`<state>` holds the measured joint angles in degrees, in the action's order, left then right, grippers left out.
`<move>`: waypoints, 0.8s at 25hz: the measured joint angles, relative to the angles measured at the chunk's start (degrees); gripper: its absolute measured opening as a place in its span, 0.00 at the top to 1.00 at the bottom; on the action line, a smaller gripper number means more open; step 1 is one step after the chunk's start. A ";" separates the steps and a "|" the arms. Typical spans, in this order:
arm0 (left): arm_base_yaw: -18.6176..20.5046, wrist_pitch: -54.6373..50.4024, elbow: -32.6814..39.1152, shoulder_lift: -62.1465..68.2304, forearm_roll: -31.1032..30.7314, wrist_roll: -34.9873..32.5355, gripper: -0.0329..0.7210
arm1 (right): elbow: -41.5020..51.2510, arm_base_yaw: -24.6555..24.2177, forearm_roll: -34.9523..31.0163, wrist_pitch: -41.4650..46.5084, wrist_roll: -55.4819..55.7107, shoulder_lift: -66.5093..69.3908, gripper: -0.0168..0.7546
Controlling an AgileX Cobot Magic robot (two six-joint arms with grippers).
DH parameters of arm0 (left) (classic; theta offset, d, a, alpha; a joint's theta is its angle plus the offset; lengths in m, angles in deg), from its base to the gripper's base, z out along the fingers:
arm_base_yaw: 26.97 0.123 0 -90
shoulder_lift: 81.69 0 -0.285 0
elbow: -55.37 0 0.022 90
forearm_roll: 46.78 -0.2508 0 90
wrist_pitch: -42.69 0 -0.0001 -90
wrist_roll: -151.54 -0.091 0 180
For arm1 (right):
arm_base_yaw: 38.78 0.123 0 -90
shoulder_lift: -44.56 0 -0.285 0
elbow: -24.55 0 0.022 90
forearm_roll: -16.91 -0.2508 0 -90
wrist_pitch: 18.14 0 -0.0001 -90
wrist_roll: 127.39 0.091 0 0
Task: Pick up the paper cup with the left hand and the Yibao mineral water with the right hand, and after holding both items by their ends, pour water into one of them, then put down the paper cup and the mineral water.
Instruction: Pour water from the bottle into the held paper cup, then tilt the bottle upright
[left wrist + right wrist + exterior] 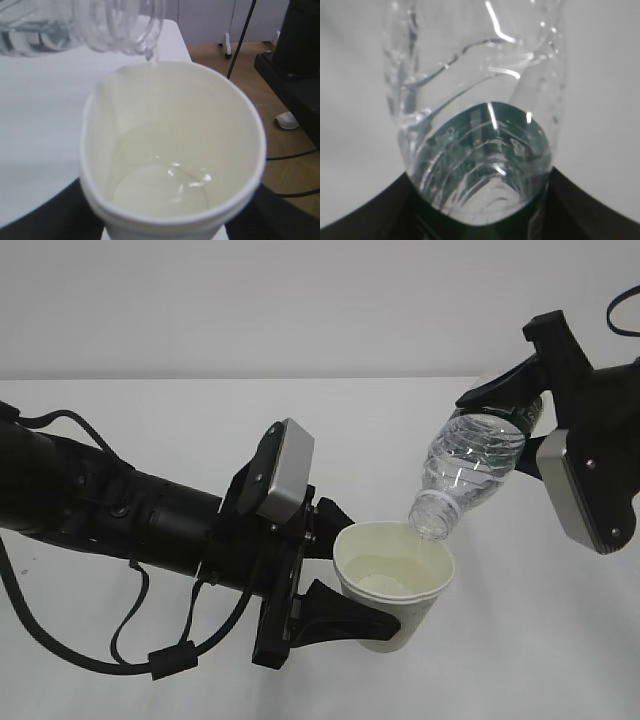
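Note:
The white paper cup (394,585) is held upright above the table, with my left gripper (345,565) shut on its sides. Some water lies in its cream bottom (162,187). The Yibao mineral water (468,462), a clear ribbed bottle with a dark green label, is tipped neck-down over the cup's far rim, and its open neck (433,522) sits just above the rim. My right gripper (525,400) is shut on the bottle's base end. In the right wrist view the bottle (477,125) fills the frame between the black fingers (365,215). In the left wrist view the bottle's neck (125,30) hangs over the cup's rim.
The white table (150,420) runs under both arms. A floor with black cables (295,155) and dark equipment (295,60) shows beyond the table's edge in the left wrist view.

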<state>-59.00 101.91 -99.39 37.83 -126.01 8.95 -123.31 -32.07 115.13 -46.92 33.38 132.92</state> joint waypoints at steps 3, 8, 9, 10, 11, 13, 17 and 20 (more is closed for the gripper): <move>0.00 0.00 0.00 0.00 0.00 0.00 0.34 | 0.00 0.09 0.28 0.11 0.00 -0.29 0.41; 0.00 0.00 0.00 0.00 0.00 0.00 0.34 | 0.00 0.09 0.37 0.46 0.00 -0.34 0.41; 0.00 0.00 0.00 0.00 0.00 0.00 0.34 | 0.00 0.09 0.37 0.46 0.00 -0.34 0.41; 0.00 0.00 0.00 0.00 0.00 0.00 0.34 | 0.00 0.09 0.37 0.46 0.00 -0.34 0.41; 0.00 0.00 0.00 0.00 0.00 0.00 0.34 | 0.00 0.09 0.37 0.46 0.00 -0.34 0.41; 0.00 0.00 0.00 0.00 0.00 0.00 0.34 | 0.00 0.09 0.37 0.46 0.00 -0.34 0.41; 0.00 0.00 0.00 0.00 0.00 0.00 0.34 | 0.00 0.09 0.37 0.46 0.00 -0.34 0.41; 0.00 0.00 0.00 0.00 0.00 0.00 0.34 | 0.00 0.09 0.37 0.46 0.00 -0.34 0.41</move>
<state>-59.00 101.91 -99.39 37.83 -126.01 8.95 -123.31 -31.99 115.50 -46.46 33.38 132.58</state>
